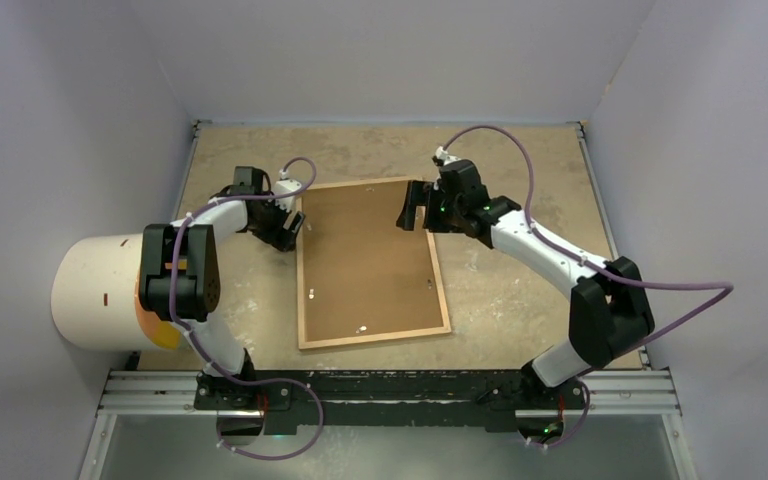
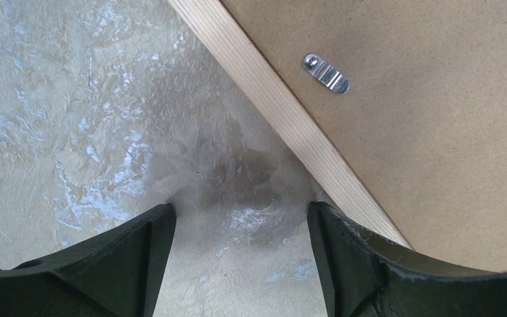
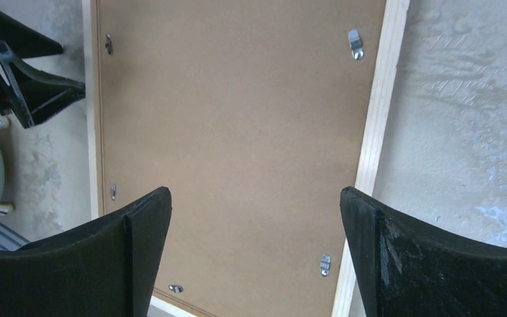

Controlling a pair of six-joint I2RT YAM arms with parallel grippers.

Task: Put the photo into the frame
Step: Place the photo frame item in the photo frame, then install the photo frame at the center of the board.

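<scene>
**Large rectangular light-wood frame (image 1: 375, 337) lying back-up, its brown fibreboard backing panel (image 1: 365, 260) seated; the glossy photo is nowhere visible.**

Insertion is either finished beneath the panel or not yet begun; the views do not settle which. The left gripper (image 2: 241, 206), jaws wide and empty, has the frame's moulding just beside its right finger. The right gripper (image 3: 256, 191), fully spread and empty, hovers with the panel directly below.

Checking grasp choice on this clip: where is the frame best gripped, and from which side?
Likely the left rail of the frame, near its far end, approached from the outer left, where the open left gripper sits. It lies flat, back up, backing board filling it, so only the outer edge is exposed.
</scene>
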